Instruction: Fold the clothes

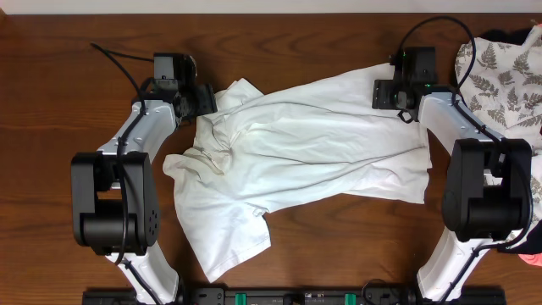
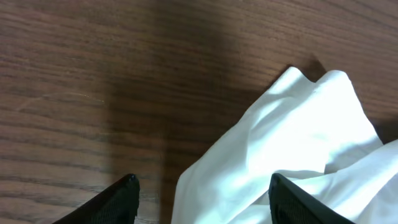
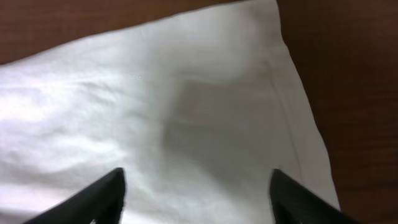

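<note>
The clothes, a white T-shirt [image 1: 305, 144], lie crumpled and spread across the middle of the wooden table, one sleeve reaching toward the front edge. My left gripper [image 1: 206, 99] hovers at the shirt's far left corner. In the left wrist view it [image 2: 203, 186] stands open, and a fold of the shirt [image 2: 292, 137] lies under its right finger with bare wood under the left. My right gripper [image 1: 396, 95] is over the shirt's far right corner. In the right wrist view it [image 3: 197, 180] is open above flat cloth [image 3: 186, 106] near a hemmed edge.
A white cloth with grey fern print [image 1: 500, 76] lies at the back right beside the right arm, with dark fabric [image 1: 512, 36] behind it. Something pink [image 1: 530, 254] shows at the right edge. Bare wood [image 1: 51, 102] lies left of the left arm.
</note>
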`<state>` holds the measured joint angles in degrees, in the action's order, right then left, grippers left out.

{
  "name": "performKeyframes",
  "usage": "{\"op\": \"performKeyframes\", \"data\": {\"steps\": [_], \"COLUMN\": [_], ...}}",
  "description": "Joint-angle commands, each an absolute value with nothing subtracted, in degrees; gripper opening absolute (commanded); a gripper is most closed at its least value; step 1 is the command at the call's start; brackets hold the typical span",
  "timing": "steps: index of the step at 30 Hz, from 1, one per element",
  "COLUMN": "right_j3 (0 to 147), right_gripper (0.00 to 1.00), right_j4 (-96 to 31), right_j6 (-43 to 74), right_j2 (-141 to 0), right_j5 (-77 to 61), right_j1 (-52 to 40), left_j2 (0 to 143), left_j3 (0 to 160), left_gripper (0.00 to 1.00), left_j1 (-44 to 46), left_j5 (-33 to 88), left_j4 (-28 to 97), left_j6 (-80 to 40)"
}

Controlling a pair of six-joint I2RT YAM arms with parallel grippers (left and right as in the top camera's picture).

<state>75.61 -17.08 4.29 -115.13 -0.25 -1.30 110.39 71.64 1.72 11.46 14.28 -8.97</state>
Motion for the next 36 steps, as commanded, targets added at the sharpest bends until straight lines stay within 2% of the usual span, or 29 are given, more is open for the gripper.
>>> {"op": "performKeyframes", "data": {"steps": [1, 6, 12, 15, 19, 24, 36], "right_j3": [76.1, 76.1, 76.1, 76.2, 76.4, 76.6, 76.6], "right_gripper": [0.68, 0.75, 0.81, 0.86, 0.81, 0.69, 0.62], "right_j4": [-16.3, -13.7, -8.6, -10.2, -13.4, -13.6, -13.8], "right_j6": [4.6, 4.6, -1.1, -1.4, -1.5, -2.7, -5.6], "right_j2": [-115.4, -115.4, -115.4, -115.4, -115.4, -115.4, -115.4], "right_j5": [-0.9, 0.9, 1.7, 0.9, -5.3, -9.5, -11.6], "right_j1": [-1.8, -1.8, -1.1, 0.2, 3.4, 7.5, 6.8], "left_j2": [110.9, 110.9, 110.9, 110.9, 110.9, 110.9, 110.9], "left_j3": [72.4, 72.4, 72.4, 72.4, 72.4, 72.4, 72.4], "left_gripper": [0.67, 0.67, 0.67, 0.67, 0.67, 0.68, 0.68], "left_j1": [1.7, 1.7, 1.7, 1.7, 1.7, 1.7, 1.7], "left_j5": [11.6, 11.6, 11.6, 11.6, 11.6, 11.5, 11.5], "left_j4": [14.1, 14.0, 14.0, 14.1, 14.0, 13.9, 14.0], "left_j6": [-8.6, -8.6, -8.6, -8.6, -8.6, -8.6, -8.6]}}
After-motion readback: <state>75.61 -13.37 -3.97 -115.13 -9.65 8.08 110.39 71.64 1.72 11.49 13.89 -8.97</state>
